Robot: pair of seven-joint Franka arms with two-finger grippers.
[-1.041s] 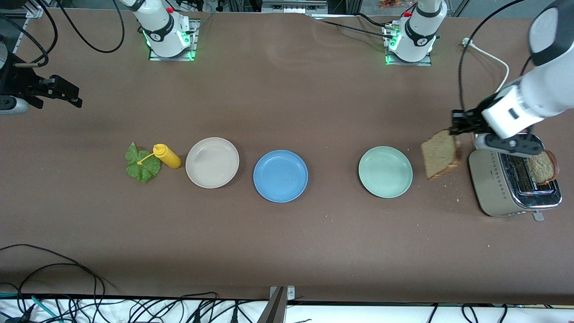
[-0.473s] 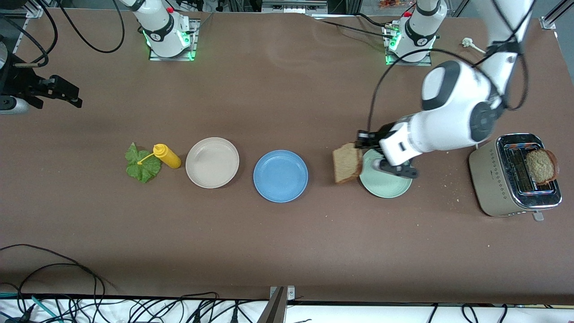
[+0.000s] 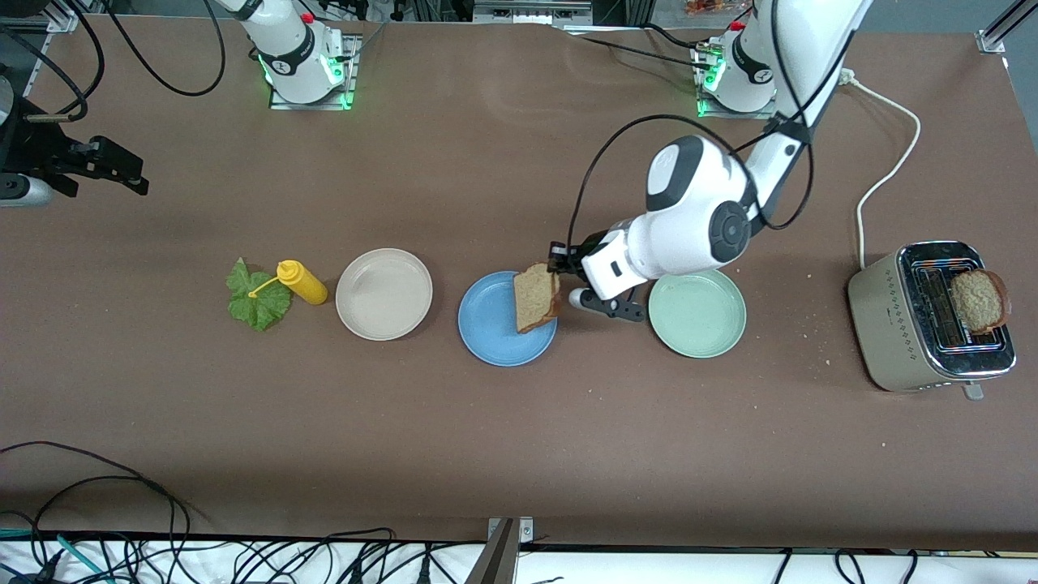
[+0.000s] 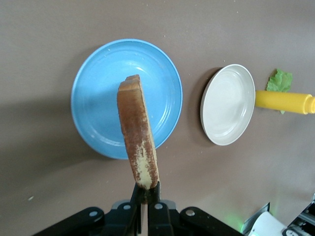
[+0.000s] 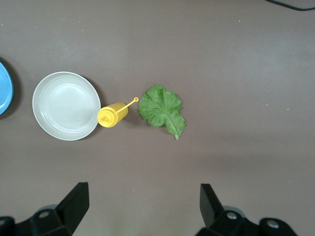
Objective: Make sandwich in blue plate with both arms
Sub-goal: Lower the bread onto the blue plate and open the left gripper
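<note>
Blue plate [image 3: 495,328] as reference: bread slice [image 3: 535,297] above its edge toward left arm's end; green plate [image 3: 697,311], toaster [image 3: 900,324] farther that way; beige plate [image 3: 383,294], bottle [image 3: 302,281], lettuce [image 3: 258,297] toward right arm's end.

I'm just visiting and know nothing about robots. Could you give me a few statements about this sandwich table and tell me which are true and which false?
1. The left gripper holds a bread slice over the blue plate. True.
2. The lettuce leaf lies on the beige plate. False: it lies on the table beside the yellow bottle.
3. Another bread slice stands in the toaster. True.
4. The right gripper grips the bottle. False: it is open and empty.
</note>
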